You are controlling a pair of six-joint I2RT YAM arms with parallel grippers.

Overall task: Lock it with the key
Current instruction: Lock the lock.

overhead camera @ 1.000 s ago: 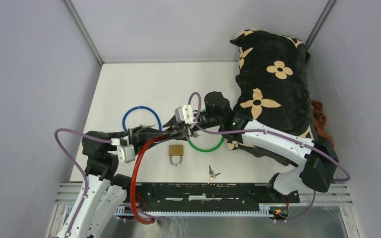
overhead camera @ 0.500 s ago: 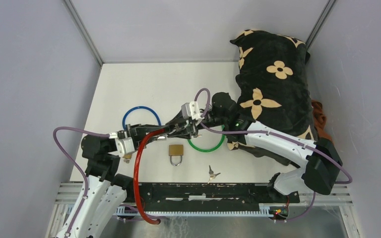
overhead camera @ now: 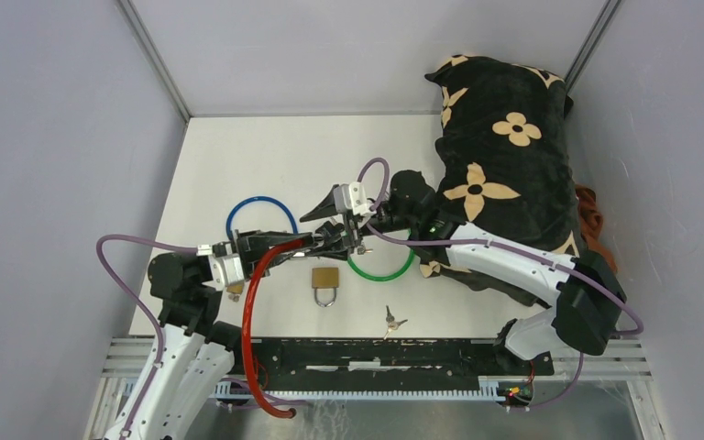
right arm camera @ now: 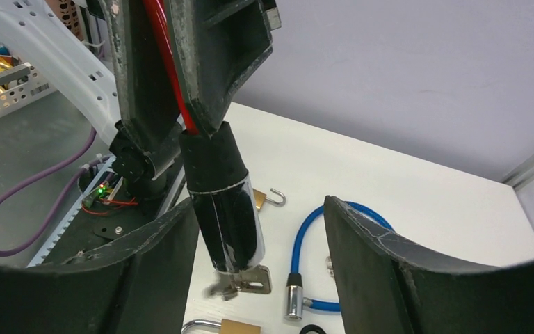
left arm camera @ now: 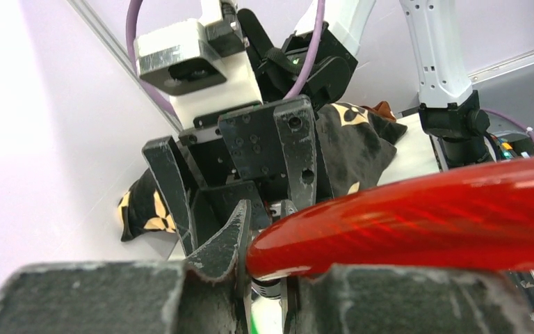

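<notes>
Above white table (overhead camera: pixel 238 156), left claw (left arm camera: pixel 264 250) clamps red cable (left arm camera: pixel 424 216); right claw (right arm camera: pixel 259 205) gapes.

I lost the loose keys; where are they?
Top view: the loose keys lie near the front edge of the table, right of the brass padlock, below the green cable loop.

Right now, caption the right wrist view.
Left tool holds the red lock before the open right tool; blue lock on table.

Red cable (left arm camera: pixel 417 216) was sheathed in glossy smooth plastic, its lock barrel (right arm camera: pixel 226 216) shiny black and chrome metal, padlock (overhead camera: pixel 326 277) dull brass, pillow (overhead camera: pixel 504 147) at two o'clock soft matt plush, table (overhead camera: pixel 266 156) matt white
</notes>
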